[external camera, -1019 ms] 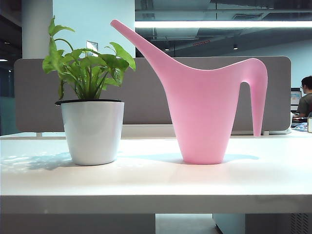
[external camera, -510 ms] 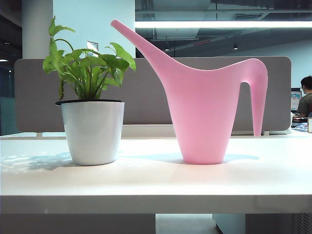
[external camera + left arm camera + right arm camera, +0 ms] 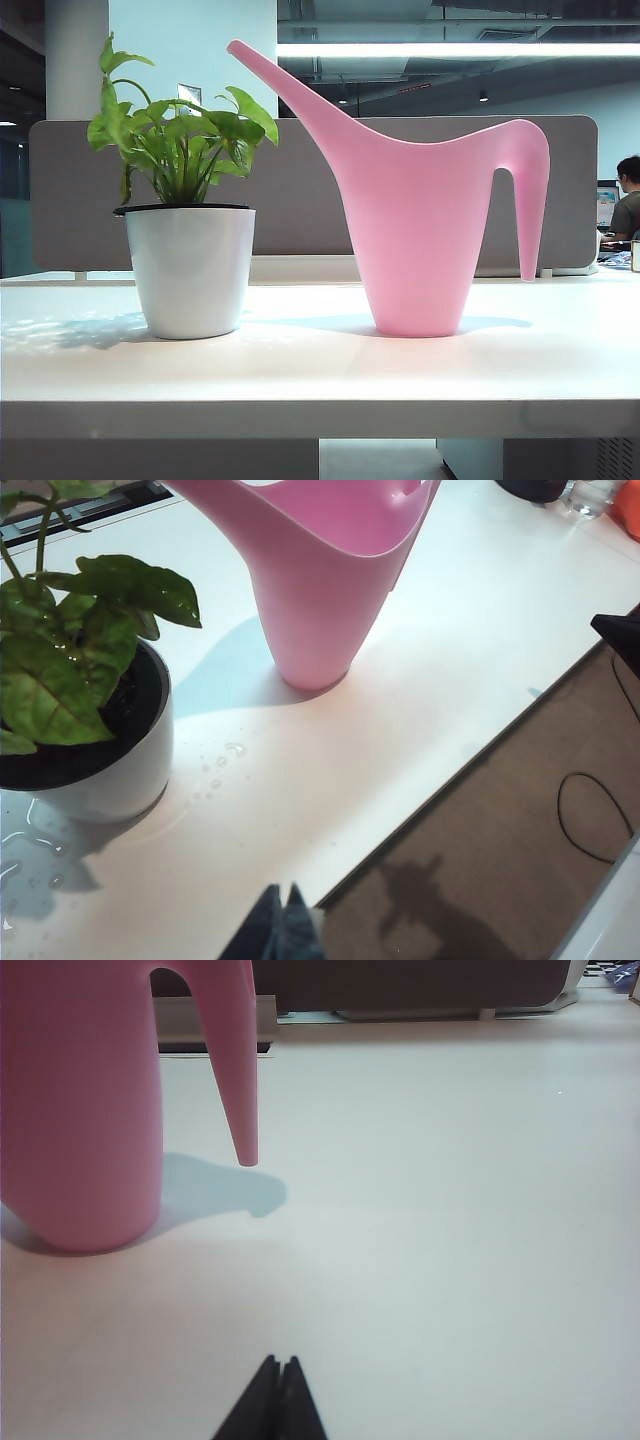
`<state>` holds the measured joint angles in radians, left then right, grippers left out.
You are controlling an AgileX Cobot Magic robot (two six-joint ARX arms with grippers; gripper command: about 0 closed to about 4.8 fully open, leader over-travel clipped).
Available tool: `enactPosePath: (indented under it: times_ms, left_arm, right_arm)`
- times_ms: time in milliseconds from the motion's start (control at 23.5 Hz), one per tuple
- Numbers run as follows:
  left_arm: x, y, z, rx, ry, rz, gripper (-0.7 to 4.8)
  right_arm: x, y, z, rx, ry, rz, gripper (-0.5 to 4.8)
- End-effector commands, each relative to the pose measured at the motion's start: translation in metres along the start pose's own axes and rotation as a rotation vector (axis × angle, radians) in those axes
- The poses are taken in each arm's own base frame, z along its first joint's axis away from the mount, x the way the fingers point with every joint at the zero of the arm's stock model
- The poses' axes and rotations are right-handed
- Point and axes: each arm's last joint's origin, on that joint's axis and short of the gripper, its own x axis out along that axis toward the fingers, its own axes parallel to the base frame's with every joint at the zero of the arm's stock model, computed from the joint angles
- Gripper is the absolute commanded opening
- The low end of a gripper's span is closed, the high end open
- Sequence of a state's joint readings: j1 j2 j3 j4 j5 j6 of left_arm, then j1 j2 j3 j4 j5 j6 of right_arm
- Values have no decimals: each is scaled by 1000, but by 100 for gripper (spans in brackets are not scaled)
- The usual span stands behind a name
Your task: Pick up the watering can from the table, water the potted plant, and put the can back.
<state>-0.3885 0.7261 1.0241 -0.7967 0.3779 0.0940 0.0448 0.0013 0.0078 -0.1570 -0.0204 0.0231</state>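
The pink watering can (image 3: 415, 230) stands upright on the white tabletop (image 3: 320, 370), a little back from the front edge and right of the middle in the exterior view. Its long spout slants up toward the potted plant (image 3: 188, 235), and its arched handle droops down on the far side from the plant, the tip hanging clear above the tabletop. The potted plant stands just beside the can, toward the left end of the tabletop; the two do not touch. A grey partition panel (image 3: 310, 190) runs along behind the tabletop's back edge.

Neither of my arms shows in the exterior view. My left fingers (image 3: 282, 928) are pressed together with nothing between them, hovering over the tabletop close to its front edge, with the can and the pot both well ahead of them. From there I see down into the open top of the can (image 3: 320, 565) and onto the green leaves and dark soil of the potted plant (image 3: 75, 695). Small water drops (image 3: 222, 760) lie on the tabletop (image 3: 430, 670) between pot and can, and a wet patch spreads beside the pot. Past the front edge lies brown floor (image 3: 510, 850) with a dark cable (image 3: 590, 815) on it.

My right fingers (image 3: 278, 1400) are also pressed together and empty, low over the bare tabletop (image 3: 450, 1210), well apart from the can (image 3: 85, 1110), whose handle tip points down ahead of them.
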Motion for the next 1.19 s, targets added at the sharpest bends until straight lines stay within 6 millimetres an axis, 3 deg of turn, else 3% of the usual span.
enactPosePath:
  times_ms: [42, 127, 255, 510, 637, 1062, 1189]
  left_arm:
    - [-10, 0, -7, 90, -78, 34, 3]
    - [-12, 1, -17, 119, -139, 54, 3]
    - [-10, 7, -49, 171, -316, 143, 3]
    - [6, 20, -107, 186, -483, 299, 3]
    - [15, 26, -126, 143, -537, 356, 3]
    - [42, 41, -182, 21, -504, 507, 3]
    - [51, 46, -198, -59, -414, 568, 3]
  right_arm:
    - [1, 0, -1, 3, -5, 0, -5]
    - [1, 0, -2, 3, 0, 0, -5]
    - [1, 0, -2, 3, 2, 1, -5]
    - [1, 0, -2, 3, 2, 1, -5]
    - [1, 0, -2, 3, 2, 1, -5]
    - [1, 0, -2, 4, 2, 1, -5]
    - [1, 0, -2, 4, 2, 0, -5]
